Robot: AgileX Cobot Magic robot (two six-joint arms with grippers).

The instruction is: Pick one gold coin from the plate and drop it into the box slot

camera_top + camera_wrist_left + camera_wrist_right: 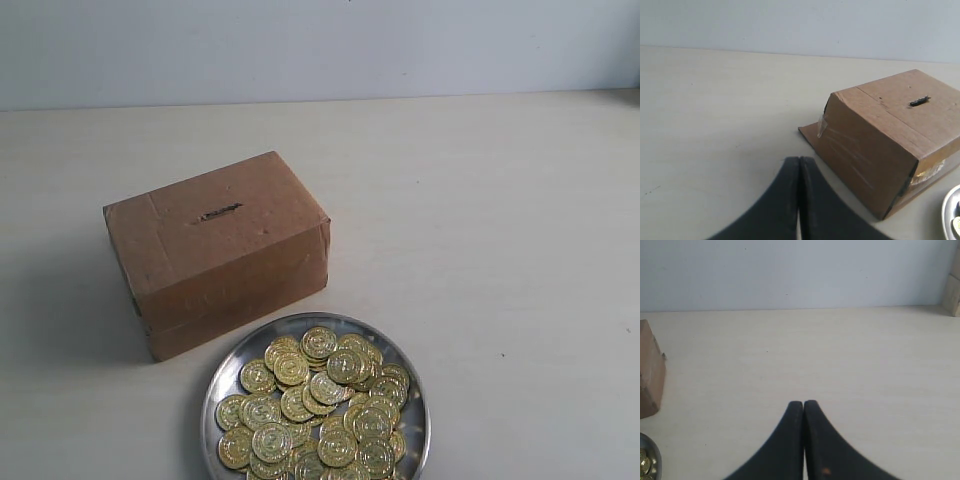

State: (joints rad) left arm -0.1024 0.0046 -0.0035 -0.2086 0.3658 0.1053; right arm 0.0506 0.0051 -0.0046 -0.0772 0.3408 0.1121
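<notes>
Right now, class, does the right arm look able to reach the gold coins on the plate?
Probably yes: the coins lie uncovered on the plate, and only bare table shows between it and the right gripper. The gripper is shut, so it must open first.

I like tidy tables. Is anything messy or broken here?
Only the box looks a bit worn: a cardboard flap sticks out at its bottom edge and tape is peeling at one corner. The coins all sit inside the plate; none spilled.
</notes>
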